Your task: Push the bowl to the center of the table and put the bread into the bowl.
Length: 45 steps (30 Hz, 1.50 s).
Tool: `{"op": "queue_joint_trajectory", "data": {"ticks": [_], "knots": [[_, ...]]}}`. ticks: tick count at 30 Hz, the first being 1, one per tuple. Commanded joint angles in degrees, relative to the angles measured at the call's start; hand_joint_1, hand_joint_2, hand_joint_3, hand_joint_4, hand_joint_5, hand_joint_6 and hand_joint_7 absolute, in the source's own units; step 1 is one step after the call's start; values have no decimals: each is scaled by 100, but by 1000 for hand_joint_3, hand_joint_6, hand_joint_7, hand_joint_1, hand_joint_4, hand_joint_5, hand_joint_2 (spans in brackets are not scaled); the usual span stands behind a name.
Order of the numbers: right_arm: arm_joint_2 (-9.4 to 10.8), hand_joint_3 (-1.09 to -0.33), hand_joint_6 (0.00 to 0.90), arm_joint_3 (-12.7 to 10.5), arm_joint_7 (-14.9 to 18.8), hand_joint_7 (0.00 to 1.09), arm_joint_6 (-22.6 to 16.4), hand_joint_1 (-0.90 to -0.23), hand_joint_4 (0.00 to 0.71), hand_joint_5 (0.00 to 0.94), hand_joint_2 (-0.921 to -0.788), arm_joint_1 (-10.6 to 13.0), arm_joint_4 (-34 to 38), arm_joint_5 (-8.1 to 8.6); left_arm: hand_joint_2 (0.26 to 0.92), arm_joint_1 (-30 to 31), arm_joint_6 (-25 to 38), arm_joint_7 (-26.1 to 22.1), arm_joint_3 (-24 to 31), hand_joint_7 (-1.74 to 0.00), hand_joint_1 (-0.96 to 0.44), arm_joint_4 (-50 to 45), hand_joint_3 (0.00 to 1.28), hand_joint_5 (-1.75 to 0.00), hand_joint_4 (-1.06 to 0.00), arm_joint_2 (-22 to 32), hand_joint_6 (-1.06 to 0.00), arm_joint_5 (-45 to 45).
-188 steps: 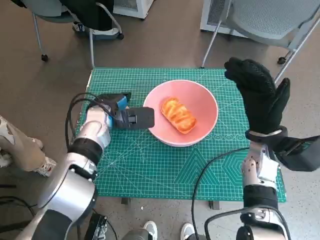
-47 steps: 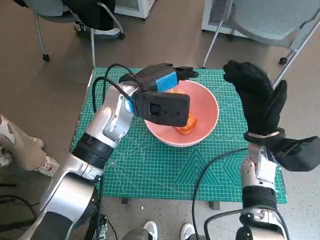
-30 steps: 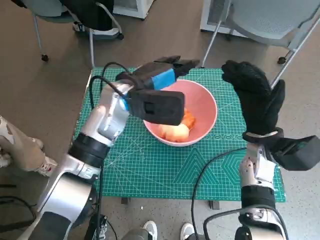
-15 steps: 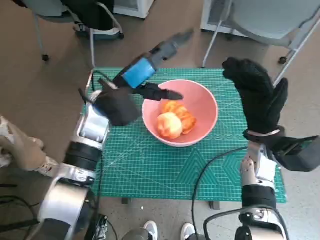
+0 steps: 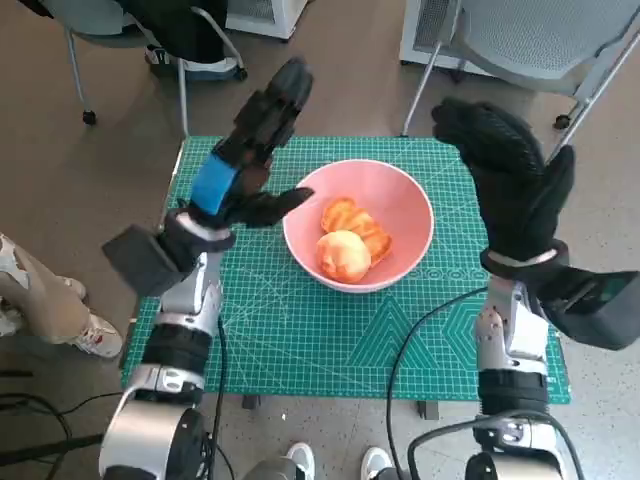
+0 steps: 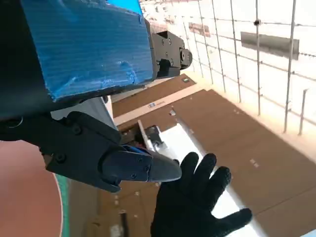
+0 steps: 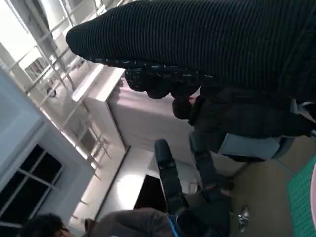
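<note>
The left hand is raised above the table's far left part, its blue-taped back toward the head camera, fingers spread and stretched away from the robot with the thumb pointing at the bowl's far-left rim; it holds nothing. The right hand, gloved, stands upright over the table's right edge, fingers apart and likewise empty. Between them the pink bowl sits on the green cutting mat, roughly at the middle of the table, and two pieces of bread lie inside it, touching each other: a paler rounded one nearer the robot and a striped orange one behind it. Judged from this, both parts of the task look done; the bowl seems centred and the bread is in, so little appears left but to draw the arms back. The head view alone shows bowl, bread and mat. The left wrist view shows instead the tape and black fingers close up with nothing between them, the gloved right hand beyond, and only a sliver of pink. The right wrist view gives the glove, ceiling and a person, nothing of the bread.
</note>
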Motion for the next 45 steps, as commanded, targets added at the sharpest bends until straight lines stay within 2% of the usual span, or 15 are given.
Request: {"op": "queue_joint_trajectory", "data": {"ticks": [1,13,45], "knots": [[46,-766,23,53,29,515,-183,-700,181,3,-921,-85,268,-107,921,90,-25,-169,108,-62,-706,-202,325,-3,-8,-66,-148,-188],[55,-731,73,145,96,523,-464,-683,207,13,-921,-248,609,-154,921,237,-201,-145,156,-30,-702,-210,342,1,1,-220,-94,-130],[-40,-728,83,188,-42,504,-368,-677,209,7,-921,-175,509,-276,921,82,-175,-175,233,-28,-686,118,350,1,1,-319,-87,-126]]}}
